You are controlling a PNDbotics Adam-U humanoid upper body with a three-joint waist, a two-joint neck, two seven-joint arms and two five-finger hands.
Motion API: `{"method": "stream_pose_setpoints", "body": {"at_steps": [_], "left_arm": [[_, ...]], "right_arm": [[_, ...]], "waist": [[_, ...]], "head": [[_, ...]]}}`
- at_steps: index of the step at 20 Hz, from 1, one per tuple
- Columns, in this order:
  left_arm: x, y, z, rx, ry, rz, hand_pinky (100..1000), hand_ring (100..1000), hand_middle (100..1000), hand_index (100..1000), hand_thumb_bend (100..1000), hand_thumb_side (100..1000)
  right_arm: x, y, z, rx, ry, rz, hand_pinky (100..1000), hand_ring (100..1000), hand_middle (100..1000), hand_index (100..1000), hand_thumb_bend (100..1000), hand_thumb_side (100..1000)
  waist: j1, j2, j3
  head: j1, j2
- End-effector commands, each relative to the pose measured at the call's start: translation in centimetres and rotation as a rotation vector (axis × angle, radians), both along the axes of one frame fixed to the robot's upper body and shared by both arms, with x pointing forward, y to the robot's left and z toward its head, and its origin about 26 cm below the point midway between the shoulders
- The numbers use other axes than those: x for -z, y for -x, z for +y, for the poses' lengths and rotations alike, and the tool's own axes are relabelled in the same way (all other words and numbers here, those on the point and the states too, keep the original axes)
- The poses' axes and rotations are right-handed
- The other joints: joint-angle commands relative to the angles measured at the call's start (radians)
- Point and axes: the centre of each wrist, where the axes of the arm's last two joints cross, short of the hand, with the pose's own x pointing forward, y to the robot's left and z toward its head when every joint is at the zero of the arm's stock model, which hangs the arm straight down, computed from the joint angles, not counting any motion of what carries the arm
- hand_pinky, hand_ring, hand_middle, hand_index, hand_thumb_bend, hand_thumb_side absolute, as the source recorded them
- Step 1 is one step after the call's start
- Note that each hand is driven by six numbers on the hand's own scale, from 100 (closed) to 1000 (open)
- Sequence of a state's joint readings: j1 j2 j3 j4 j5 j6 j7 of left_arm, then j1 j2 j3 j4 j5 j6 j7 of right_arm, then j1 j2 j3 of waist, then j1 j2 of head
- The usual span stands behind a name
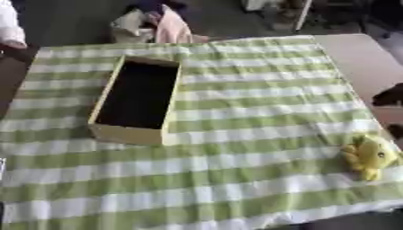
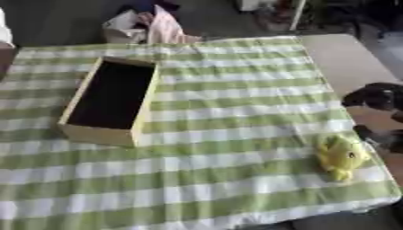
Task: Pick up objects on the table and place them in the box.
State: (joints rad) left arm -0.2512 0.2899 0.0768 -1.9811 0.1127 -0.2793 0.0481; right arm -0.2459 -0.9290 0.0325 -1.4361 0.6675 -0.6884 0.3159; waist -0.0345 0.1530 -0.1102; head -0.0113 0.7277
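A yellow box [image 1: 130, 134] with a dark inside lies open on the left half of the green-and-white checked cloth [image 1: 236, 179]; I see nothing in it. A small yellow plush toy [image 2: 342, 155] lies near the cloth's right edge, towards the front. My right hand [image 2: 376, 96] shows as a dark, blurred shape at the right edge, just behind and right of the toy and apart from it. My left hand is out of sight.
The bare brown tabletop [image 1: 354, 58] shows to the right of the cloth. Beyond the far edge stands a heap of white and pink fabric [image 1: 157, 24]. The table's front edge runs along the bottom right corner.
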Motion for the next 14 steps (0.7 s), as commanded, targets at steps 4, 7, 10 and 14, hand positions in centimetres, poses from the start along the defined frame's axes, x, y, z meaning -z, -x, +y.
{"method": "stream_pose_setpoints", "body": {"at_steps": [4,7,10,14], "left_arm": [[-1.0,0.2,0.4,-0.011,-0.028,-0.033,479,901,798,704,100,731],[-1.0,0.2,0.4,-0.012,-0.029,-0.033,479,901,799,704,100,731],[-1.0,0.2,0.4,-0.013,-0.031,-0.033,479,902,799,704,100,731],[-1.0,0.3,0.4,-0.013,-0.034,-0.029,479,902,799,704,100,730]], "right_arm": [[-0.6,0.2,-0.7,-0.011,0.044,0.014,999,948,911,961,178,850],[-0.3,0.3,-0.9,-0.011,0.048,0.037,1000,947,916,970,198,825],[-0.1,0.5,-1.1,-0.005,0.059,0.055,1000,947,919,981,212,820],[0.3,0.6,-1.2,-0.008,0.059,0.074,1000,943,920,992,216,827]], "waist": [[-0.007,-0.010,-0.002],[-0.008,-0.010,-0.001],[-0.010,-0.012,-0.004],[-0.012,-0.015,-0.009]], "head": [[0.005,0.014],[0.007,0.019],[0.009,0.025],[0.014,0.029]]}}
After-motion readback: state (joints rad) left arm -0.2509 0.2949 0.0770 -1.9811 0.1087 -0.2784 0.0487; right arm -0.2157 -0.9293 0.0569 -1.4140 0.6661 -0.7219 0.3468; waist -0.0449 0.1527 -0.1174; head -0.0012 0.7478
